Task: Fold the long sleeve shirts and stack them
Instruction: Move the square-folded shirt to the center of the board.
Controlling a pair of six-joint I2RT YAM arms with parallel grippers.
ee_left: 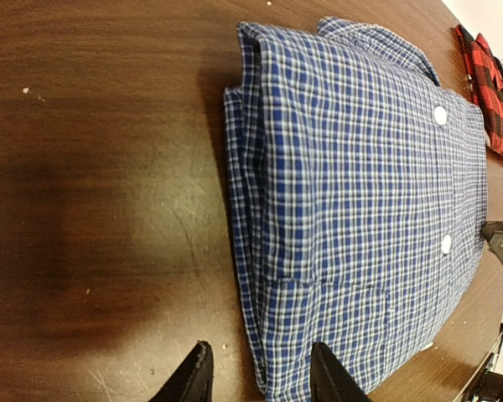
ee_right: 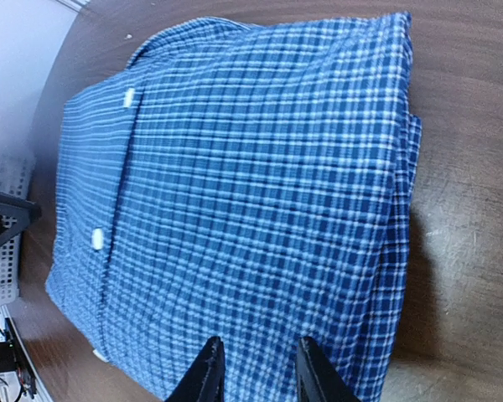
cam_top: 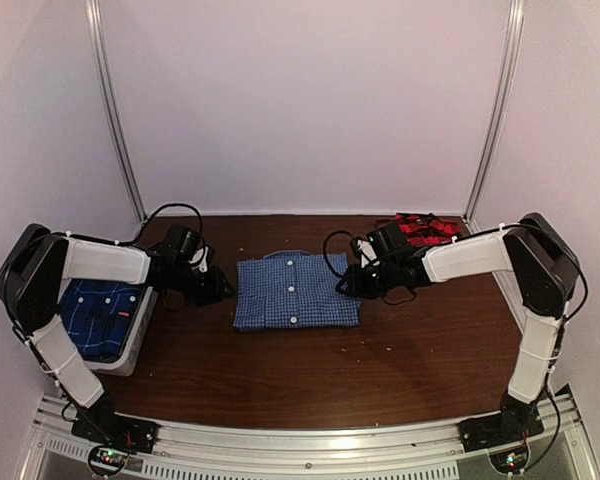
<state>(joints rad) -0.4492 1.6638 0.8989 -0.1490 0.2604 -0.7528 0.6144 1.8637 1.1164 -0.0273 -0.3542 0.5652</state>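
Blue gingham shirt (cam_top: 296,291) lies folded, buttons up, mid table (cam_top: 400,365). Left gripper (ee_left: 260,381) is at its left edge, jaws apart, with the layered fold edge between them and nothing pinched. Right gripper (ee_right: 258,377) is at the right edge, jaws apart over the cloth, with no clamp visible. Red shirt (cam_top: 425,230) sits at the far right corner. Dark blue shirt (cam_top: 100,315) is in the basket (cam_top: 140,345) on the left.

Risks: a finger catching only the top layer would pull the fold open. An uneven lift from the two sides could sag the middle and spill the layers.

Hard to read: fingertips are in view in both wrist views, but contact with the cloth is unclear. Sleeves are tucked out of sight. The red shirt is partly behind the right arm and the dark one partly under the left arm, so I can't tell whether either is folded.
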